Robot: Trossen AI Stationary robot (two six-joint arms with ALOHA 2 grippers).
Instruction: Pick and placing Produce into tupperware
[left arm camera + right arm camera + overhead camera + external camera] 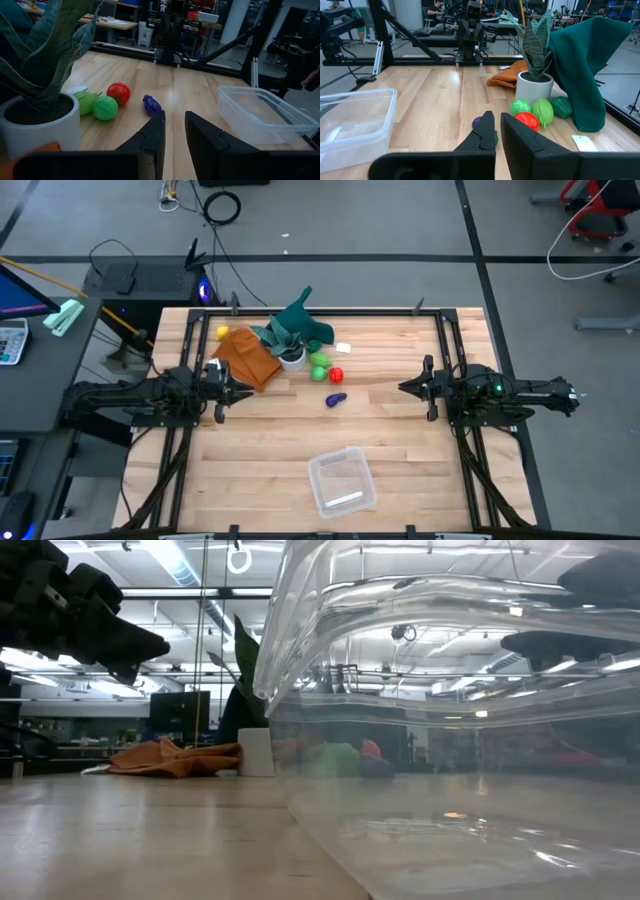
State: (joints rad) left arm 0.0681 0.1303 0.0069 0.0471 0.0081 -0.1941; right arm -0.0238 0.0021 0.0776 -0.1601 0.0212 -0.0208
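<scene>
The produce lies mid-table: three green pieces (pixel 319 366), a red one (pixel 336 375) and a purple one (pixel 336 399), with a yellow one (pixel 222 332) by the far-left corner. The left wrist view shows green (pixel 105 108), red (pixel 118 93) and purple (pixel 151 104). The clear tupperware (pixel 342 480) rests on its base near the near edge and fills the low view (pixel 450 740). My left gripper (pixel 228 388) (pixel 175 116) hovers left of the produce, open by a narrow gap. My right gripper (pixel 408 388) (pixel 497 117) hovers to its right, shut.
A white pot with teal-green leaves (pixel 292 358) stands just left of the green pieces. An orange-brown cloth (pixel 248 360) lies beside it, and a teal cloth (pixel 300 320) sits behind. Bare wood (pixel 400 440) stretches between the produce and the tupperware. A dark frame rail (pixel 330 309) edges the table.
</scene>
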